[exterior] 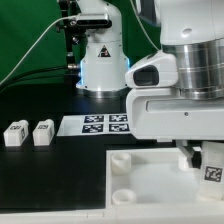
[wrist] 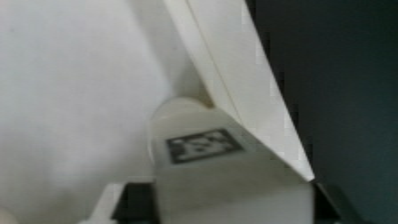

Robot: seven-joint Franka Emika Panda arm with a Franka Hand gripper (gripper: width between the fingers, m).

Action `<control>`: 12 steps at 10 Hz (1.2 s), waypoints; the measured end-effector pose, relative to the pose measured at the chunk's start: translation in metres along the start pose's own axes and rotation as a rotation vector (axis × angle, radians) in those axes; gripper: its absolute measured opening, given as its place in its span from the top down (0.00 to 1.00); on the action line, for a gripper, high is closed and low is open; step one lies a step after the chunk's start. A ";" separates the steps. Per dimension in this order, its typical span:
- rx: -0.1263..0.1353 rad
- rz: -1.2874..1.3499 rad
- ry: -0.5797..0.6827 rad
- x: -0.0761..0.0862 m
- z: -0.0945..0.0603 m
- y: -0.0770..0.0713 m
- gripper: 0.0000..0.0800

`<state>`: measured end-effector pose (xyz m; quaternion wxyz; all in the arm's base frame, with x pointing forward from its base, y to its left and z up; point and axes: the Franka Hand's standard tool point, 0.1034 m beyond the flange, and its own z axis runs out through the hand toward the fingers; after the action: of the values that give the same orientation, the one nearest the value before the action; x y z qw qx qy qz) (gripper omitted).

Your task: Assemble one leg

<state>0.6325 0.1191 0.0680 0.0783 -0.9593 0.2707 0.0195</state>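
My gripper (exterior: 203, 158) is shut on a leg (exterior: 213, 168), a stubby white block with a black-and-white tag. It holds the leg at the exterior view's right, over the far right edge of the large white board (exterior: 150, 178) with round corner sockets. In the wrist view the leg (wrist: 201, 143) sits between my dark fingers (wrist: 135, 203), with my gripper (wrist: 231, 207) around its near end. The board's top (wrist: 71, 90) and its slanted edge lie beyond it. Two more legs (exterior: 15, 133) (exterior: 43, 132) lie side by side on the black table at the exterior view's left.
The marker board (exterior: 105, 124) lies flat behind the white board. The arm's white base (exterior: 100, 65) stands at the back centre, with a green backdrop behind it. A round socket (exterior: 120, 159) shows at the board's near left corner.
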 end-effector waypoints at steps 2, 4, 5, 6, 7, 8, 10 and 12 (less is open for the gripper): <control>0.030 0.188 -0.011 0.004 -0.001 0.002 0.62; 0.069 0.487 -0.026 0.005 0.000 0.004 0.62; 0.092 0.701 -0.041 0.004 0.001 0.005 0.62; 0.111 0.849 -0.056 0.004 0.001 0.004 0.62; 0.120 0.926 -0.069 0.004 0.001 0.003 0.62; 0.128 1.021 -0.070 0.003 0.002 0.002 0.62; 0.127 1.007 -0.070 0.002 0.003 0.002 0.62; 0.129 0.900 -0.063 0.002 0.003 0.002 0.26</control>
<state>0.6332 0.1171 0.0647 0.1296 -0.7381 0.6590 0.0637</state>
